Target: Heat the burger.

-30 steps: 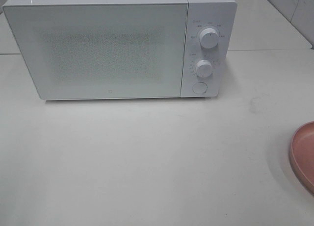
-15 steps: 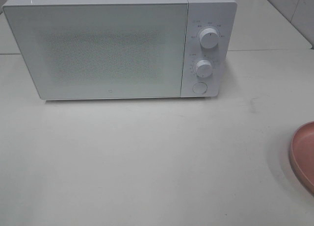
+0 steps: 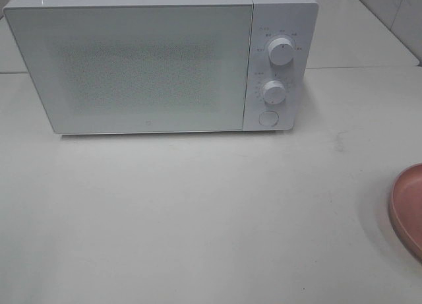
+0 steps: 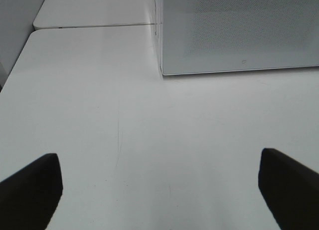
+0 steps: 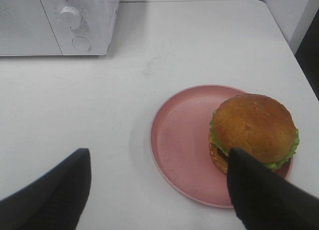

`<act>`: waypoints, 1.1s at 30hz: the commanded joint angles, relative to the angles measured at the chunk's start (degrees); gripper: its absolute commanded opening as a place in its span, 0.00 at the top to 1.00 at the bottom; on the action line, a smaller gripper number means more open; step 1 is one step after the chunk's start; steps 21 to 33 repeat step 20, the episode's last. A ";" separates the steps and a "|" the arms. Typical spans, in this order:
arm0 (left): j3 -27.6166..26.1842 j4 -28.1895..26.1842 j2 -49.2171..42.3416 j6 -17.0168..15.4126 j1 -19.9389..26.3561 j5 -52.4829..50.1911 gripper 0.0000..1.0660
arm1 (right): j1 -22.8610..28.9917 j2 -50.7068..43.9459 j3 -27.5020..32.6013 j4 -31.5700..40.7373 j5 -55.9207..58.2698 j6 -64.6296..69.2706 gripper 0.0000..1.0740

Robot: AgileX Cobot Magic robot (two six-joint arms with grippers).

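Observation:
The burger [image 5: 254,127], golden-brown bun with green lettuce at its edge, sits off-centre on a pink plate [image 5: 182,140]. In the exterior high view only the plate's rim [image 3: 410,208] shows at the right edge; the burger is out of that view. My right gripper [image 5: 159,190] hovers open over the table just short of the plate, one finger overlapping the burger's near side in the picture. My left gripper [image 4: 159,190] is open above bare table in front of the microwave's left corner. Neither gripper shows in the exterior high view.
A white microwave [image 3: 151,60] stands at the back of the white table, door shut, with two knobs [image 3: 281,52] and a round button [image 3: 268,117] on its right panel. The table's right edge lies close beyond the plate.

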 commanded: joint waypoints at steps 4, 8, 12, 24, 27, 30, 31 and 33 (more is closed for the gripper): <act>0.40 0.23 -1.43 0.00 0.06 -0.80 0.06 | -0.40 -1.49 0.06 0.11 -0.63 -0.69 0.32; 0.40 0.23 -1.43 0.00 0.06 -0.80 0.06 | -0.40 -1.49 0.06 0.11 -0.63 -0.69 0.32; 0.40 0.23 -1.43 0.00 0.06 -0.80 0.06 | -0.40 -1.49 0.06 0.11 -0.63 -0.69 0.32; 0.40 0.23 -1.43 0.00 0.06 -0.80 0.06 | -0.40 -1.49 0.06 0.11 -0.63 -0.69 0.32; 0.40 0.23 -1.43 0.00 0.06 -0.80 0.06 | -0.40 -1.49 0.06 0.11 -0.63 -0.69 0.32; 0.40 0.23 -1.43 0.00 0.06 -0.80 0.06 | -0.40 -1.49 0.06 0.11 -0.63 -0.69 0.32; 0.40 0.23 -1.43 0.00 0.06 -0.80 0.06 | -0.40 -1.49 0.06 0.11 -0.63 -0.69 0.32; 0.40 0.23 -1.43 0.00 0.06 -0.80 0.06 | -0.40 -1.49 0.06 0.11 -0.63 -0.69 0.32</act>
